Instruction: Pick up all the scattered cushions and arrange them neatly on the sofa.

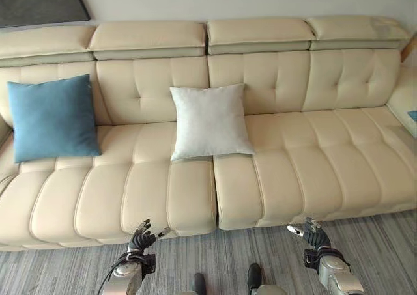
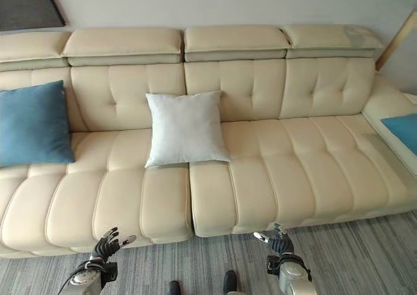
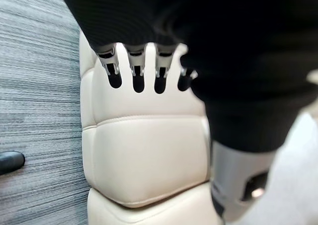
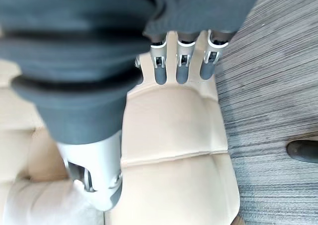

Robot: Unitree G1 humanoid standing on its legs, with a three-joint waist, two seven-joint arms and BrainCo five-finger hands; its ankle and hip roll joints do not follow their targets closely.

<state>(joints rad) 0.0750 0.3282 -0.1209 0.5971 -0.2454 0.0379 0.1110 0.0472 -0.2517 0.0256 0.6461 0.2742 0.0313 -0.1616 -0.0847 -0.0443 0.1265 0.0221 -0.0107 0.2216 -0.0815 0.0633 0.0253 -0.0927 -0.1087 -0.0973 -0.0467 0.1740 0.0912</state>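
Left eye view sets the cream sofa (image 1: 273, 178) as the landmark: a blue cushion (image 1: 52, 117) leans upright against its backrest at the far left end, and a white cushion (image 1: 210, 120) leans against the backrest near the middle seam, its lower edge on the seat. Both already sit on the sofa, so the step in hand looks like finding whatever remains — a sliver of blue (image 1: 412, 115) shows at the sofa's right end. To do it well, I would turn toward that end first and keep both hands low and free until the target is square ahead. The left hand (image 1: 142, 237) hangs just in front of the sofa's front edge over the grey striped carpet (image 1: 215, 259), fingers loosely spread and empty; the right hand (image 1: 313, 233) hangs likewise before the front edge further right. Right eye view shows more of that blue piece (image 2: 402, 129) lying flat on the right armrest of the sofa — likely another cushion, and the one to straighten, gripped by a corner and stood against the backrest to match the other two. Left wrist view looks past relaxed, parted fingers (image 3: 137, 72) to the sofa's padded front, nothing held. Right wrist view shows its fingers (image 4: 183, 66) straight and apart above the same cream padding, also holding nothing.
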